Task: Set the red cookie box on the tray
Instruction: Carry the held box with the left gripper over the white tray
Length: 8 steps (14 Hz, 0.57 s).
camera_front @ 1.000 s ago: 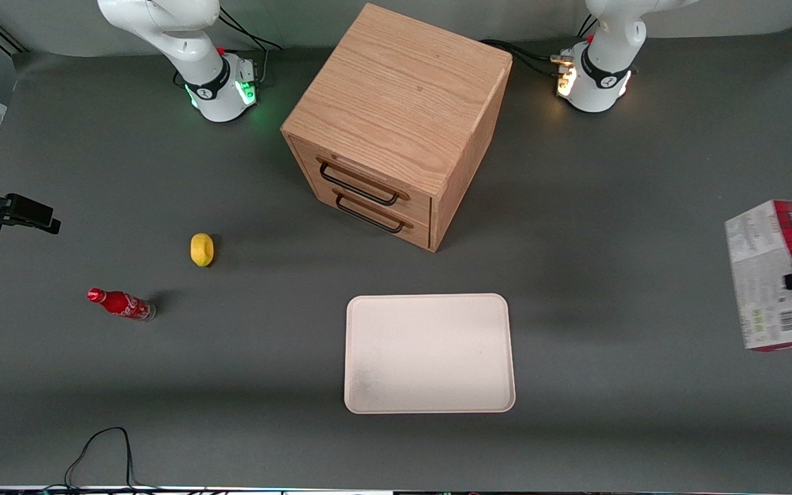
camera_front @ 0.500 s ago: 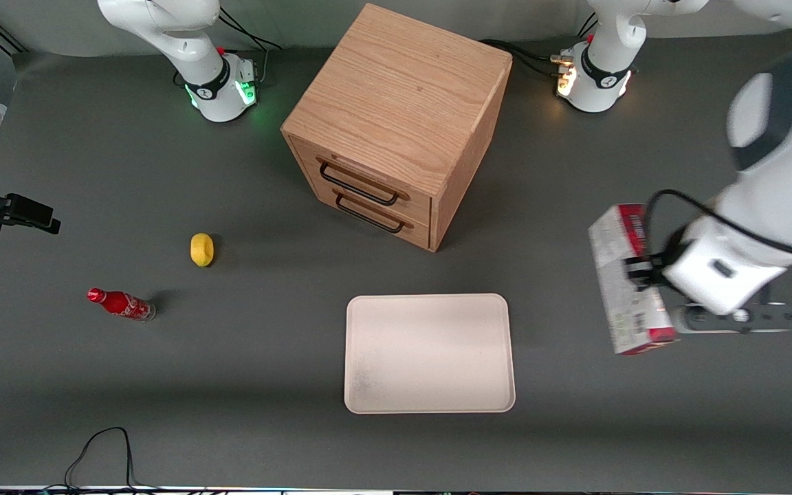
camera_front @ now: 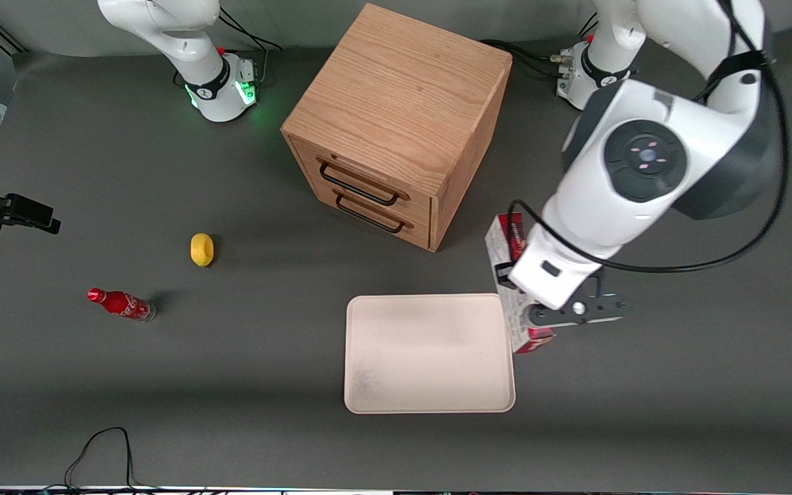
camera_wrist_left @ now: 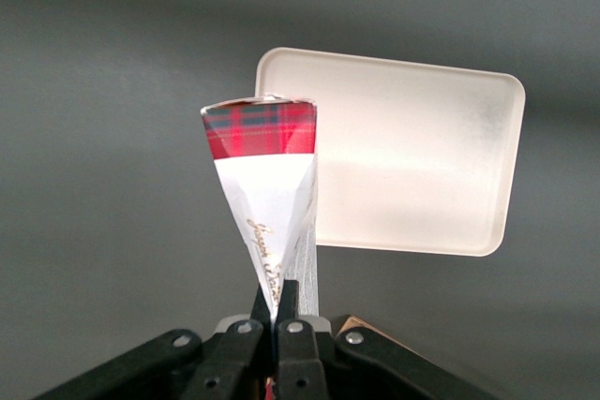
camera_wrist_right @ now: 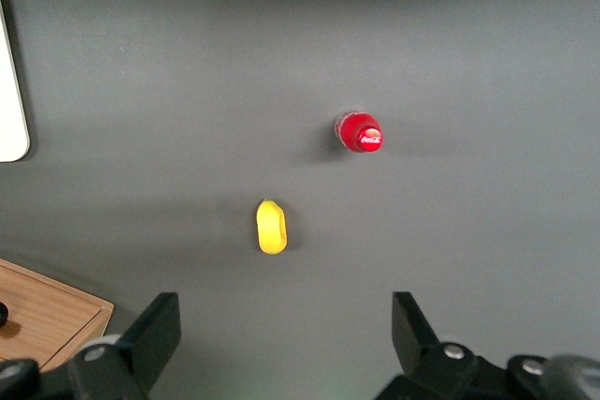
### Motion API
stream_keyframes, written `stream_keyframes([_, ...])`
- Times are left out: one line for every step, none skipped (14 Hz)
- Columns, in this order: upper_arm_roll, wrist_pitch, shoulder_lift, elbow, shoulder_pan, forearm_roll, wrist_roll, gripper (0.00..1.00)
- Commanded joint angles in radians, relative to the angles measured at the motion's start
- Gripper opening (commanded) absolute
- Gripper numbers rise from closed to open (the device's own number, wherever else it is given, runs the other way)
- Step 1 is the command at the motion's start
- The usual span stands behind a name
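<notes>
The red cookie box [camera_front: 511,234] is a long flat carton with red narrow sides and a grey-white printed face. My left gripper [camera_front: 508,275] is shut on it and holds it above the table, edge-on, mostly under the wrist. The box hangs at the rim of the cream-white tray [camera_front: 423,357], on the tray's side toward the working arm's end. In the left wrist view the fingers [camera_wrist_left: 278,299] pinch the thin edge of the box [camera_wrist_left: 267,161], whose tartan end points at the tray [camera_wrist_left: 422,156] below.
The wooden drawer cabinet [camera_front: 396,130] stands farther from the front camera than the tray, close to the box. A yellow lemon [camera_front: 201,249] and a small red soda bottle [camera_front: 121,304] lie toward the parked arm's end. A black cable [camera_front: 104,447] loops at the front edge.
My left arm has carried the box from the working arm's end of the table to the tray's rim. The grip is unchanged, and nothing else has moved.
</notes>
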Motion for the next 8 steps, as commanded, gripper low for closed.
stream_keyframes([0.02,0.021,0.055,0.023,-0.011,0.013,-0.012,0.0])
stream_keyframes([0.021,0.033,0.078,0.021,-0.009,0.013,-0.007,0.0])
stream_keyframes([0.021,0.067,0.104,0.012,-0.009,0.016,-0.007,0.0])
stream_keyframes([0.021,0.117,0.131,-0.006,-0.006,0.022,-0.007,0.0])
stream_keyframes([0.021,0.168,0.159,-0.014,-0.003,0.025,-0.007,0.0])
stream_keyframes([0.023,0.199,0.193,-0.013,0.002,0.025,-0.007,0.0])
stream_keyframes([0.023,0.223,0.217,-0.01,0.006,0.025,-0.007,0.0])
stream_keyframes([0.023,0.242,0.23,-0.011,0.014,0.027,-0.002,0.0])
